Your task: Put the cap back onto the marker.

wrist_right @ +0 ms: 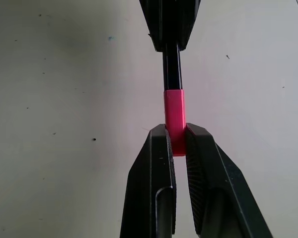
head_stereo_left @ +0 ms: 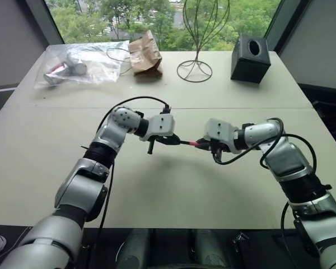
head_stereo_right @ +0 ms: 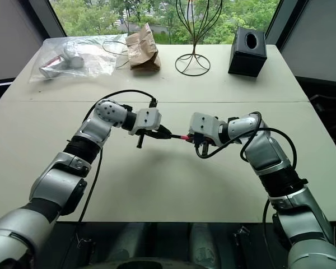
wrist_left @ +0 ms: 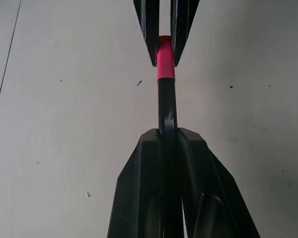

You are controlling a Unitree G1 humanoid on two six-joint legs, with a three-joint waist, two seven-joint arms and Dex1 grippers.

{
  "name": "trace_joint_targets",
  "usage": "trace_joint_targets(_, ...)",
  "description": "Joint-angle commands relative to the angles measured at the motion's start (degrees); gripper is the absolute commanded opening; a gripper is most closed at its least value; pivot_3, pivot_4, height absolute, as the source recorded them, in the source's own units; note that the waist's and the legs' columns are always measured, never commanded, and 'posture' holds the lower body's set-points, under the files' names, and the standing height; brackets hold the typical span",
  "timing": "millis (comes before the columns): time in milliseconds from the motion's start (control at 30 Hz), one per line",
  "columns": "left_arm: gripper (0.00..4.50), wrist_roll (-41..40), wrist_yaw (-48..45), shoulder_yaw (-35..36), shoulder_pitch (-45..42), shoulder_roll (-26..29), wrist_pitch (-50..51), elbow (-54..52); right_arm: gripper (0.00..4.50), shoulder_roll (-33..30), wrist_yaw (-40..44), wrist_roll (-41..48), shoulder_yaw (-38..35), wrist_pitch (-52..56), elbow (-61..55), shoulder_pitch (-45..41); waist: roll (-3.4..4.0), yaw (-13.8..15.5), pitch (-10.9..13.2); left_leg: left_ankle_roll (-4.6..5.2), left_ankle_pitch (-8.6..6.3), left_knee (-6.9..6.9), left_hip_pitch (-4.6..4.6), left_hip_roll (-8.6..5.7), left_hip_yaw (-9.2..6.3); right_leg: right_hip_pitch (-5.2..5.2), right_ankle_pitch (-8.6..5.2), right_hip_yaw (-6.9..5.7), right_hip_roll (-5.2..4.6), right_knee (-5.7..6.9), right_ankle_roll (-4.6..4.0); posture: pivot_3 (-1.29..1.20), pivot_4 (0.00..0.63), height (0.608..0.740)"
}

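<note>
Though tiny, smooth cylindrical cap point(wrist_right: 174, 120)

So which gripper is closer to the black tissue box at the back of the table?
Right. The right gripper is nearer the tissue box; the left gripper sits farther left.

— What's the room like from your end?

— I see a pale table point(head_stereo_left: 56, 145) with a seam across it. Along its far edge lie a plastic bag point(head_stereo_left: 81, 64), a crumpled paper bag point(head_stereo_left: 145, 54), a wire stand point(head_stereo_left: 196, 39) and a black box point(head_stereo_left: 250, 58).

— And behind?

— A window point(head_stereo_left: 157, 19) full of green trees, daylight coming through, grey walls point(head_stereo_left: 14, 39) on both sides.
</note>
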Motion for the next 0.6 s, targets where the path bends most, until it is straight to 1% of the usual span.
trace_joint_targets(33, 0.00, -1.46, 0.11, -0.57, -2.12, -2.12, -0.64, -0.48, 0.02, 0.82, 1.37, 3.61, -0.66, -1.89, -5.18, -1.98, 0.00, 0.00, 0.00, 0.00, 0.00, 0.00, 0.00, 0.00, 0.00, 0.00, 0.00, 0.00, 0.00, 0.00, 0.00, 0.00, 0.150, 0.740)
trace_joint_targets(100, 0.00, -1.29, 0.22, -0.47, -2.38, -1.85, -0.68, -0.10, 0.02, 0.11, 1.54, 3.10, -0.50, -2.10, -4.98, -1.76, 0.00, -0.01, 0.00, 0.00, 0.00, 0.00, 0.00, 0.00, 0.00, 0.00, 0.00, 0.00, 0.00, 0.00, 0.00, 0.00, 0.150, 0.740)
trace_joint_targets(133, 0.00, -1.17, 0.30, -0.40, -2.51, -1.68, -0.69, 0.10, 0.43, -0.13, 1.26, 2.78, -0.53, -2.30, -4.87, -1.72, 0.00, 0.00, 0.00, 0.00, 0.00, 0.00, 0.00, 0.00, 0.00, 0.00, 0.00, 0.00, 0.00, 0.00, 0.00, 0.00, 0.150, 0.740)
trace_joint_targets(167, 0.00, -1.16, 0.49, -0.19, -2.65, -1.50, -0.54, 0.35, 0.94, -0.50, 1.45, 3.04, -0.79, -1.82, -5.10, -1.61, 0.00, 0.00, 0.00, 0.00, 0.00, 0.00, 0.00, 0.00, 0.00, 0.00, 0.00, 0.00, 0.00, 0.00, 0.00, 0.00, 0.150, 0.740)
trace_joint_targets(233, 0.00, -1.14, 0.85, 0.11, -2.71, -1.23, -0.09, 0.77, 1.84, -2.11, 3.47, 5.17, -1.52, 0.11, -7.18, -0.70, 0.00, 0.01, 0.00, 0.00, 0.00, 0.00, 0.00, 0.00, 0.00, -0.01, 0.00, 0.00, 0.00, 0.01, 0.00, 0.00, 0.150, 0.740)
trace_joint_targets(300, 0.00, -0.42, 1.07, 0.05, -2.30, -0.16, -0.27, 0.97, 2.93, -5.22, 3.72, 3.71, -1.39, 1.08, -8.20, -0.06, 0.00, 0.00, 0.00, 0.00, 0.00, 0.00, -0.01, 0.00, -0.01, 0.00, 0.00, 0.00, 0.00, 0.01, 0.00, 0.00, 0.150, 0.740)
trace_joint_targets(367, 0.00, -0.60, 0.63, 0.49, -1.54, 1.42, 0.45, 0.42, 3.89, -8.00, 2.72, 2.52, -2.44, 1.29, -8.83, 0.57, 0.00, 0.01, 0.00, 0.00, 0.00, 0.01, 0.00, 0.00, -0.01, -0.01, 0.00, 0.00, 0.00, 0.01, 0.01, 0.00, 0.150, 0.740)
trace_joint_targets(500, 0.00, -2.83, -0.32, 2.51, 0.16, 5.55, 4.08, -1.52, 3.89, -11.29, -1.38, 2.07, -6.12, -0.44, -9.47, 1.58, 0.01, -0.21, 0.00, 0.00, 0.00, -0.02, 0.01, 0.02, 0.00, -0.04, 0.00, 0.00, 0.01, 0.01, 0.00, 0.00, 0.150, 0.740)
trace_joint_targets(600, 0.00, -4.98, 0.77, 4.86, 1.92, 7.97, 9.68, -4.81, 3.89, -11.03, -4.89, 3.11, -9.40, 0.56, -8.90, 2.29, 0.01, -0.13, 0.00, 0.00, 0.00, -0.02, 0.00, 0.07, 0.00, -0.06, 0.00, 0.01, 0.01, 0.02, 0.00, 0.00, 0.150, 0.740)
